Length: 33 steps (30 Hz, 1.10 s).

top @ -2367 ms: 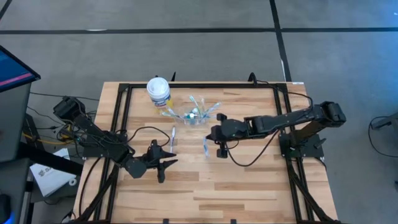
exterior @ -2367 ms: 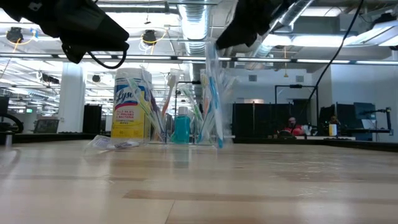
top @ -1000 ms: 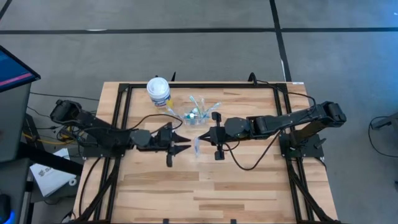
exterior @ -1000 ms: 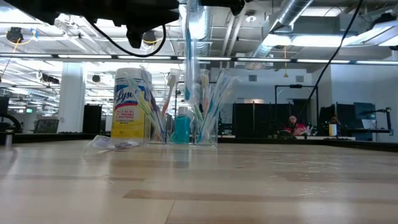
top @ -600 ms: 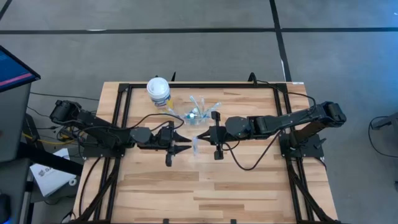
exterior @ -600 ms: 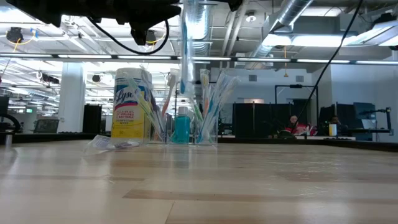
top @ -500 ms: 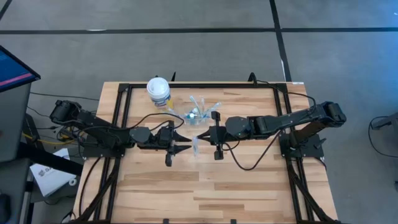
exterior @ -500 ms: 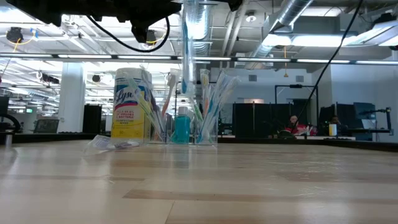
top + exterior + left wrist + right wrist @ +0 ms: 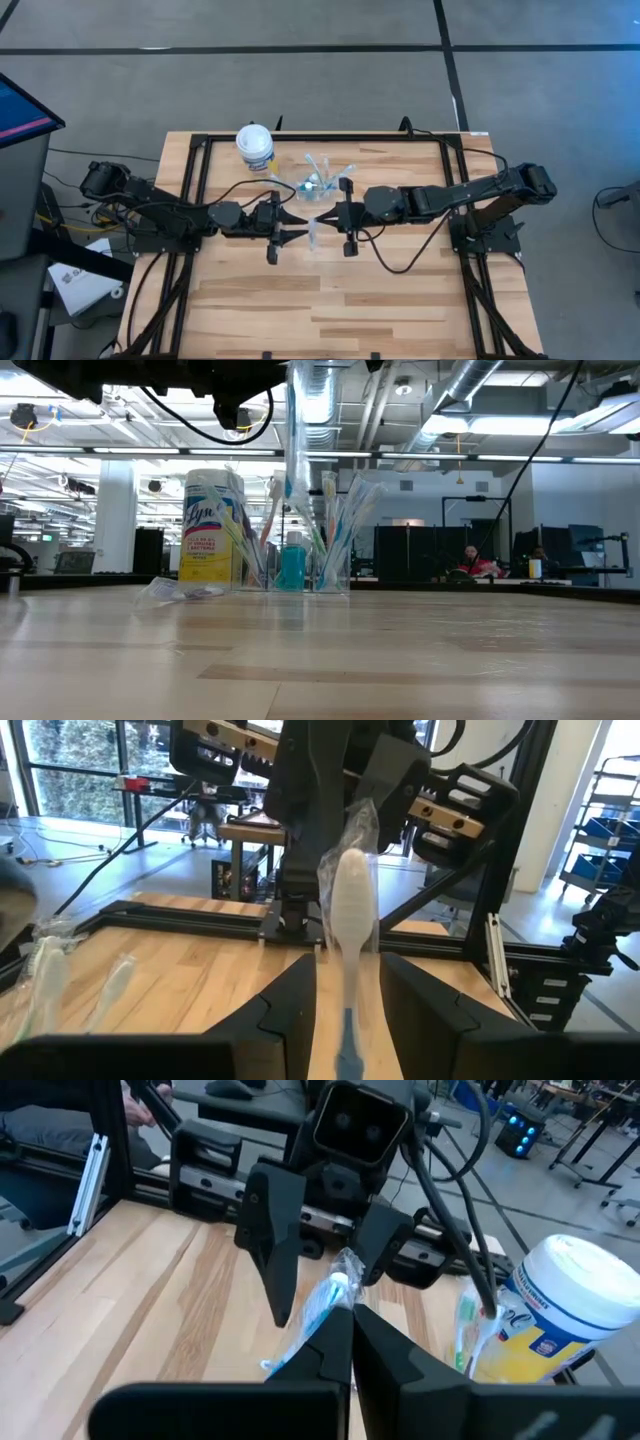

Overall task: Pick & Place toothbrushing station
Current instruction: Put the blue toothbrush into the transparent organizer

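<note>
The wrapped toothbrush [image 9: 314, 232] hangs in the air between the two grippers, above the bare wood of the table [image 9: 400, 300] and on the near side of the clear plastic cup [image 9: 316, 187], which stands beyond the fingertips with its bundle of brushes and the small blue tube [image 9: 291, 567] inside. The right gripper [image 9: 337, 217] is clamped on one end of this toothbrush; in its wrist view the two fingers meet on the wrapper. Over the last couple of seconds the right arm has lifted the brush higher near the middle, and the left gripper [image 9: 290, 223] has swung up from the near left part of the table to face it. In the last half second the left gripper has stayed part open, so that its fingers now stand apart on either side of the brush head [image 9: 350, 895], not touching it as far as the left wrist view shows. This looks like a handover, or a two-handed pull on the wrapper, about to begin: the brush is not yet in the cup. The yellow canister [image 9: 255, 147] stands off to the left gripper's far side.
</note>
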Available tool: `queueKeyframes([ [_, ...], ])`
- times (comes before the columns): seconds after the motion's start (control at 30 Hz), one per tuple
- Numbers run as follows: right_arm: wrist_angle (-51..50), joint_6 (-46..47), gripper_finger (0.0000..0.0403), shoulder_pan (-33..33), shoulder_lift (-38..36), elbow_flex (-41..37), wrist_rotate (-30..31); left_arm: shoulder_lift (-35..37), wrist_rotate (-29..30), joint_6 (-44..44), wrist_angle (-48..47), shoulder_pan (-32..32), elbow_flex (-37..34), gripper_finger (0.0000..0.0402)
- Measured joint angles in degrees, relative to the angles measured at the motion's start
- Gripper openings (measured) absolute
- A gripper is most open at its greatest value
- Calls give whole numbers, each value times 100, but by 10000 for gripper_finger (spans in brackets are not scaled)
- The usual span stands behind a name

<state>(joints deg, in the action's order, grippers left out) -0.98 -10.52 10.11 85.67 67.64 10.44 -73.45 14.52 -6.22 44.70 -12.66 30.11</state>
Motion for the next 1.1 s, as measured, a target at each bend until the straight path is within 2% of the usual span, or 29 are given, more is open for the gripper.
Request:
queueKeyframes([
  [0.67, 68, -59, 0, 0, 4, 0, -7, 0, -10, -2, 94, 124, 0, 108],
  [0.8, 113, -61, 0, -8, 4, 0, -9, 0, -244, 16, 174, 124, 0, 108],
  [1.1, 156, -61, 0, -13, 4, 0, -9, -61, -248, 42, 191, 124, 0, 108],
])
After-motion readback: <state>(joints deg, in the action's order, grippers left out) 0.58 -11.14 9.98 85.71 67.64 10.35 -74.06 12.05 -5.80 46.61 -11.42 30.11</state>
